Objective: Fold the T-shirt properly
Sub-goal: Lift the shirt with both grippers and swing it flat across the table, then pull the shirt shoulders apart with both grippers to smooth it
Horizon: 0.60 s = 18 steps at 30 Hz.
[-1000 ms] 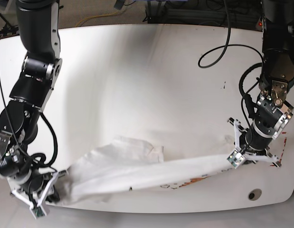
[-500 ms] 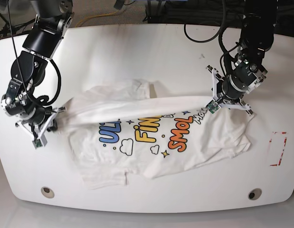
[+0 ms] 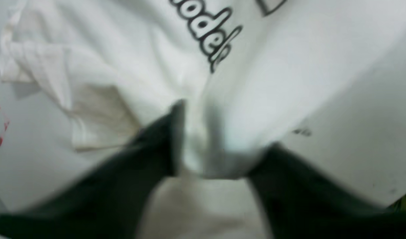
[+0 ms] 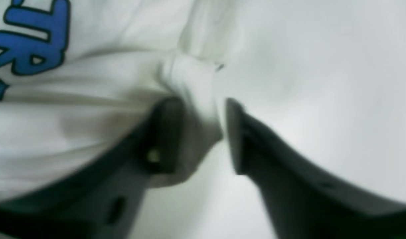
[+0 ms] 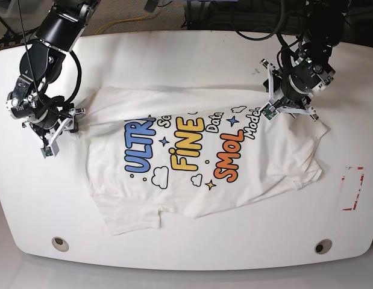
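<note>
**Base view: shirt spread print-up, both pincers at its far edge**

Base view shows the T-shirt (image 5: 192, 162) lying print-up across the middle of the white desk (image 5: 174, 60), one side drawn in a fairly straight line toward the far edge and the other side hanging toward the near edge. The print reads "ULTRA" in blue, "FiNE" in yellow and "SMOL" in orange, with smaller dark script, stars and clouds around them. The cloth is white and creased; the hem end on the side of the left arm is bunched and folded, and the hem corner near the near edge is rumpled.

The left gripper (image 5: 272, 111) sits at the shirt's far edge beside the word "Models". In its wrist view the two dark fingers (image 3: 156, 146) stand apart with a ridge of white cloth (image 3: 203, 139) between them; the picture is blurred, and whether they pinch the cloth cannot be told.

The right gripper (image 5: 56, 135) is at the opposite end of that far edge. Its wrist view shows fingers (image 4: 163, 139) parted, with a fold of fabric (image 4: 196, 99) bunched in the gap and blue lettering at one side. The blur hides whether they grip.

Red marks (image 5: 354, 188) lie on the desk near the left arm's side edge.
</note>
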Each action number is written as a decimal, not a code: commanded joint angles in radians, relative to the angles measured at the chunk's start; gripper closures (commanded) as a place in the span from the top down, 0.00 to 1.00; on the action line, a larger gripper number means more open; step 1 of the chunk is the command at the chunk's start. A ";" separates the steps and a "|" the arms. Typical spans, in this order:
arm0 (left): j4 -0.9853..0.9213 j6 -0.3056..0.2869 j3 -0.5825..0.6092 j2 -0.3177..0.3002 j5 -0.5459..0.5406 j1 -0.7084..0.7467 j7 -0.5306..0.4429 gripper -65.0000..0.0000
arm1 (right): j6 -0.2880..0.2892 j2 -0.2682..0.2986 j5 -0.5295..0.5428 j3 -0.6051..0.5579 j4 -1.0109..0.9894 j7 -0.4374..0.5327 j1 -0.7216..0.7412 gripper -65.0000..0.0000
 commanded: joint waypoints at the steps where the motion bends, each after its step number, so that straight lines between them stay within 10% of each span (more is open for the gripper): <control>1: 0.018 0.007 -0.007 0.010 0.003 -0.005 -0.007 0.57 | -0.003 0.012 0.042 0.006 0.019 0.020 0.023 0.70; 4: 0.018 0.009 -0.068 0.062 0.003 -0.005 -0.010 0.80 | -0.003 0.015 0.157 0.018 0.021 0.012 0.023 1.00; 9: 0.024 -0.002 -0.194 0.159 -0.003 -0.011 -0.007 0.82 | -0.005 0.023 0.376 0.158 0.019 -0.075 0.004 1.00; 18: 0.026 -0.198 -0.394 0.223 -0.003 -0.024 0.021 0.82 | -0.008 0.020 0.662 0.331 0.019 -0.146 -0.171 0.96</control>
